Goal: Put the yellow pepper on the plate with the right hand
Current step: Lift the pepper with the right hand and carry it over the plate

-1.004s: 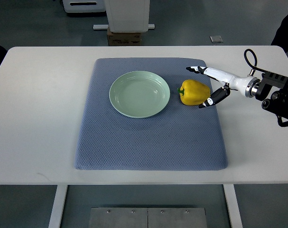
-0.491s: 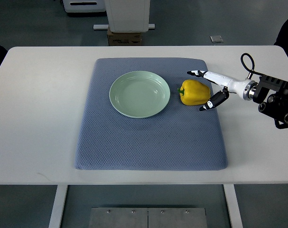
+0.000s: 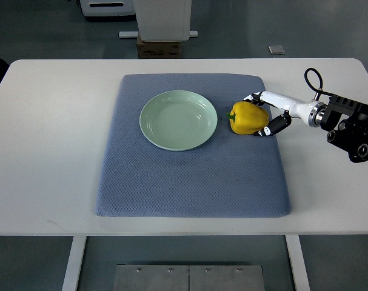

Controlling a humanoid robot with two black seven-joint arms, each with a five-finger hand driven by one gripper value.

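Now the right hand (image 3: 264,114) closes round the yellow pepper (image 3: 248,117).

The pepper lies on its side on the blue mat (image 3: 190,182), just right of the green plate (image 3: 178,120) and apart from it, stem pointing at the plate. The hand comes from the pepper's right, one finger curled over its far side and another against its near side (touching, by the look), so it appears to grip the pepper, which isn't lifted yet. Coming from this side likely leaves a short carry left to the plate.
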